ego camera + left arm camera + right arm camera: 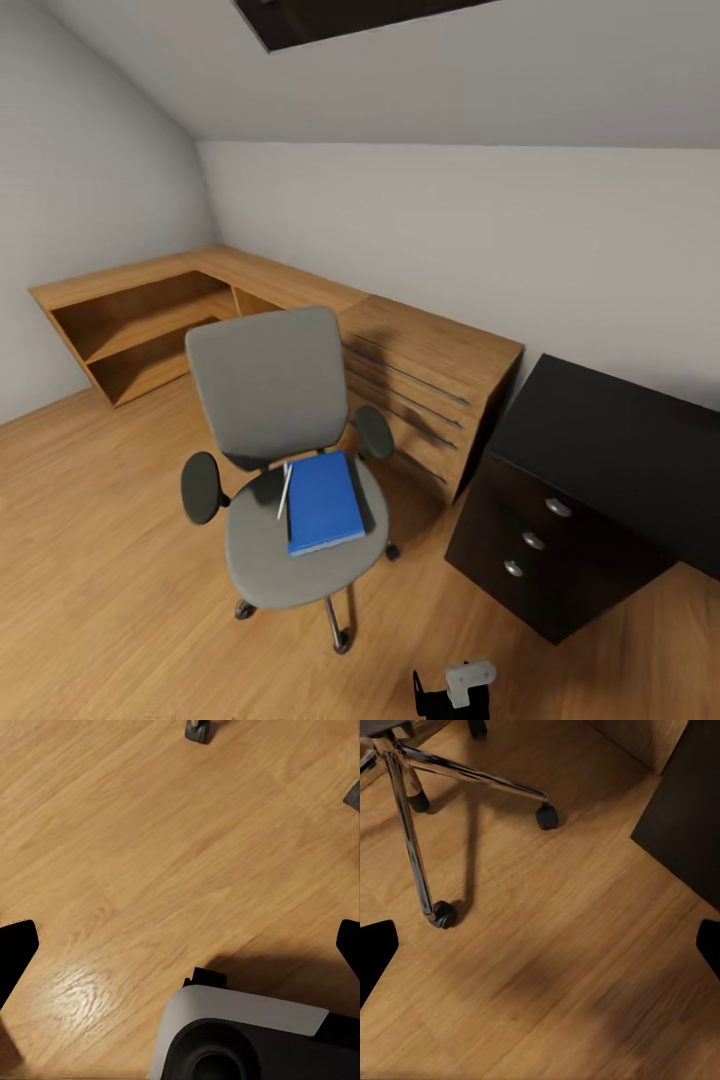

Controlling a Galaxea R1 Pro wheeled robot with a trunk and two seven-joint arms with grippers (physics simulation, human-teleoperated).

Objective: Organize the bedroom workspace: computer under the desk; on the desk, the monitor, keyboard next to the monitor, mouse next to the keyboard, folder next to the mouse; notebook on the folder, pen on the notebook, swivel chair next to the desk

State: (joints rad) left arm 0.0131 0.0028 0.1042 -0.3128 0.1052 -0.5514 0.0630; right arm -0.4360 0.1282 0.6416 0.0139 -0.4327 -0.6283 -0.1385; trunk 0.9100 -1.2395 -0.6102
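Bedroom corner: a grey swivel chair holding a blue folder, with a black counter to its right.

The counter (620,440), with its dark drawer unit, stands at right, cut off by the frame edge; no monitor, keyboard or computer can be seen. The swivel chair (270,400) sits ahead and slightly left, well apart from the counter. On its seat lies the folder (323,502), long axis running away from the robot, with the thin pen (284,490) just beside its left edge. A dark strip under the folder may be the notebook; hard to tell. Right tool (540,945) and left tool (180,945) hang low over the floor, fingers spread wide, empty. The right arm seems nearer.
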